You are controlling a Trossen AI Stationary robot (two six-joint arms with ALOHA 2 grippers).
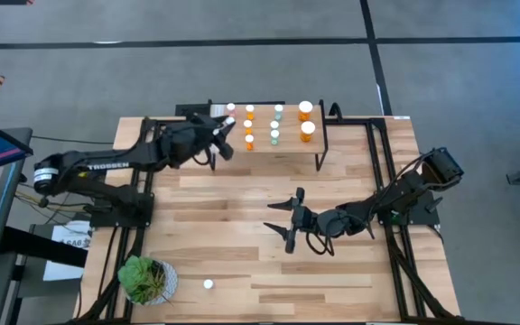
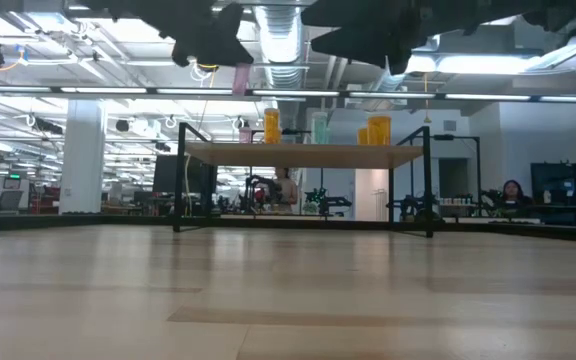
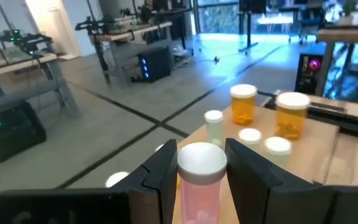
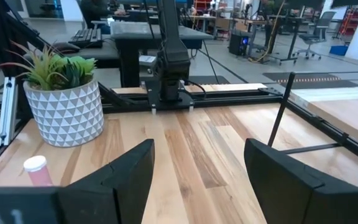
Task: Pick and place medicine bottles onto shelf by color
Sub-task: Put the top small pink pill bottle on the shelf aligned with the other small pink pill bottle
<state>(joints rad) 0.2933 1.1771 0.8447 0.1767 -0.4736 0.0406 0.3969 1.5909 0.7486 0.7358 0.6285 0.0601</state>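
The shelf (image 1: 283, 149) stands at the table's far side and bears several medicine bottles: orange (image 1: 249, 125), pale green (image 1: 275, 125), two wider orange ones (image 1: 307, 131) and a pink one (image 1: 230, 108). My left gripper (image 1: 227, 135) is at the shelf's left end, shut on a pink white-capped bottle (image 3: 197, 193), which in the low view (image 2: 240, 80) sits higher than the shelf top (image 2: 308, 152). My right gripper (image 1: 281, 223) hangs open over the table's middle with nothing between its fingers. Another pink bottle (image 1: 208, 284) stands on its base near the front edge. My left gripper pinches the pink bottle between its two fingers, which press on opposite sides of the body (image 3: 184, 186) just under the white cap (image 3: 201, 158). The fingers come about level from the table's left. The bottle stands upright, lifted clear of shelf and table.
A green plant in a white patterned pot (image 1: 147, 280) stands at the near left corner, close to the loose pink bottle (image 4: 37, 171). Black frame rails (image 1: 382, 181) run along the table's sides. Bare wood lies between the shelf and my right gripper.
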